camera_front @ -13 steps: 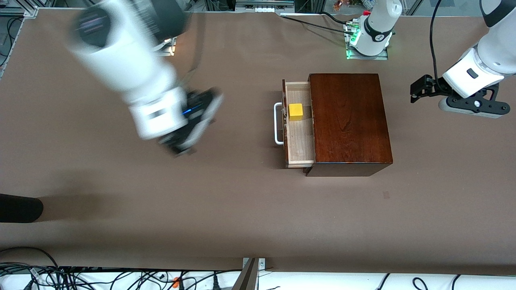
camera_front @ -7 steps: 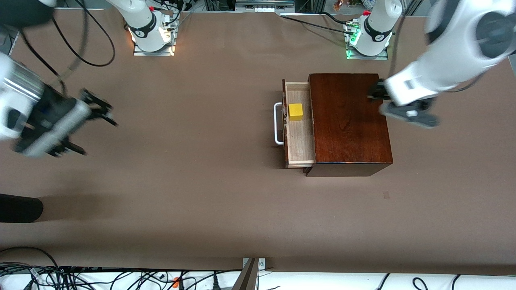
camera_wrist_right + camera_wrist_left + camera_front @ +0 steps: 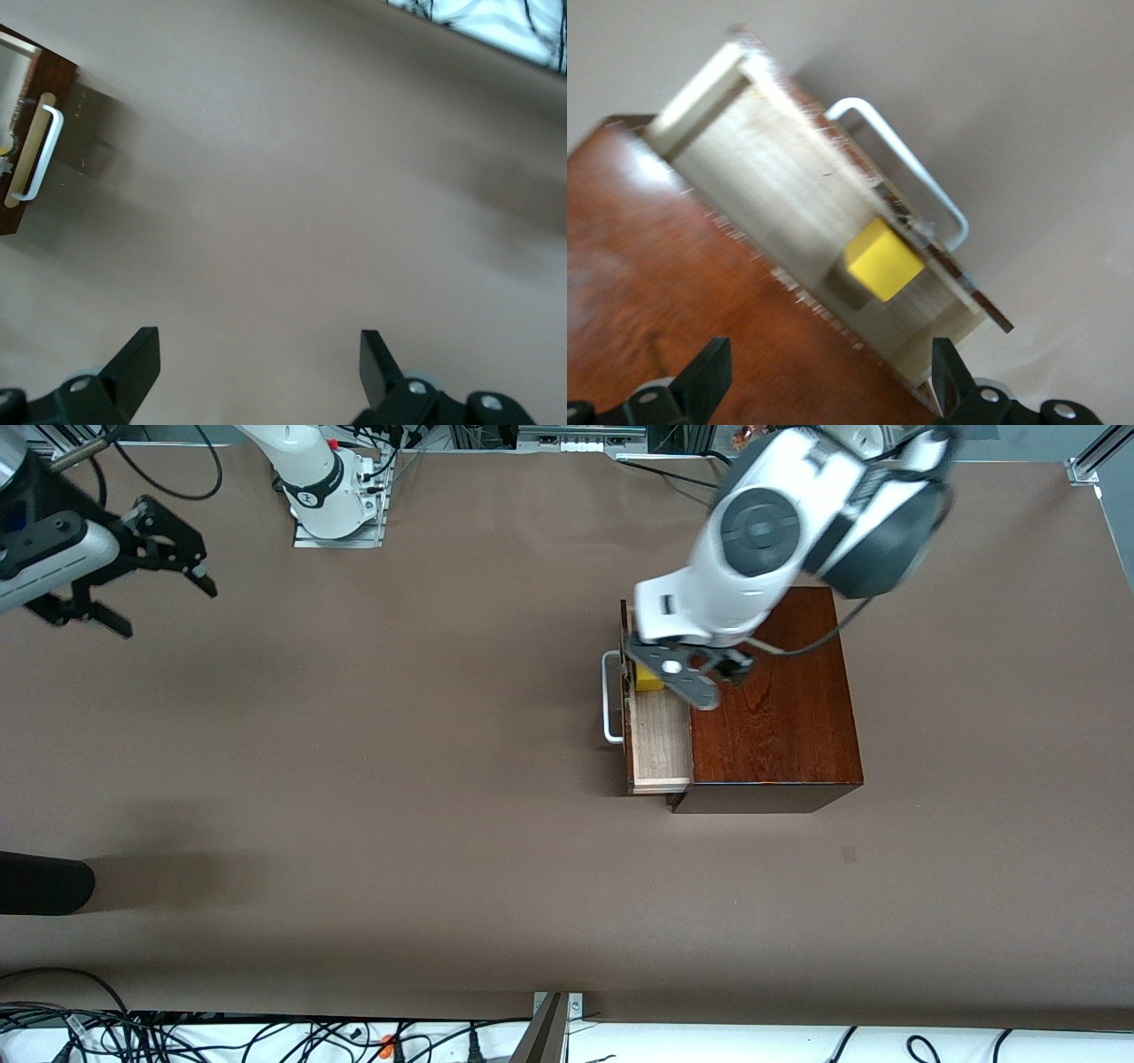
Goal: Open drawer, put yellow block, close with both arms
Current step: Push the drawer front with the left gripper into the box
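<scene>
**Both grippers open, arms at opposite ends of the frame**

The left arm reaches down from the top right; its left gripper (image 3: pixel 828 376) hangs fingers apart at upper centre-right. The right gripper (image 3: pixel 146 567) sits at the upper-left edge, fingers spread wide.

The right hand (image 3: pixel 257 372), fingers spread, hangs over bare table (image 3: pixel 310 177); the drawer's white handle (image 3: pixel 35 155) shows well apart.
</scene>
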`<state>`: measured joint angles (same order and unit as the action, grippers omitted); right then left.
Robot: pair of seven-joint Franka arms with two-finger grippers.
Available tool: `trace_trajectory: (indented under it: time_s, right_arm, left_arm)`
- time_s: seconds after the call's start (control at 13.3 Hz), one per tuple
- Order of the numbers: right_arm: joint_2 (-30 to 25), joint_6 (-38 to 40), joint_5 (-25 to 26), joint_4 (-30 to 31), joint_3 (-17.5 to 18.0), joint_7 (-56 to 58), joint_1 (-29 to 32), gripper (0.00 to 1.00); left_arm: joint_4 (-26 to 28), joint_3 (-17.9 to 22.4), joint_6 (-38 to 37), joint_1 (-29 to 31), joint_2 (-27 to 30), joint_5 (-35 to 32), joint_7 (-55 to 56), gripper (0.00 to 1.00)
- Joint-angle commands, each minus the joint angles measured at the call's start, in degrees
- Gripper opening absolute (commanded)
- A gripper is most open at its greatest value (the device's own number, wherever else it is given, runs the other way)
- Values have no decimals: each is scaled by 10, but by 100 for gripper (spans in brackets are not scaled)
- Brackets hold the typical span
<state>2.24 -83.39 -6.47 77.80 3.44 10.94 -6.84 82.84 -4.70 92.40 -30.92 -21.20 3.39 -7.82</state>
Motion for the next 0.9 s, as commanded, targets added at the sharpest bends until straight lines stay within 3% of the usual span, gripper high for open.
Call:
trace_trajectory:
  time_s: [0.0, 0.15, 0.45, 0.83]
  right_arm:
    - [-72, -70, 21, 144, -4, -56, -1, 100]
    - [-75, -102, 48, 174, -4, -83, -1, 100]
    - [-52, -118, 47, 175, -25, -121, -2, 100]
    - [-37, -121, 48, 174, -25, -155, 2, 100]
  left_arm:
    - [-42, 2, 14, -26, -49, 13, -59, 100]
    - [-41, 1, 50, -40, -64, 17, -119, 100]
    - [-42, -8, 140, -53, -111, 17, -311, 100]
    - [-33, -36, 218, -54, -157, 14, -401, 100]
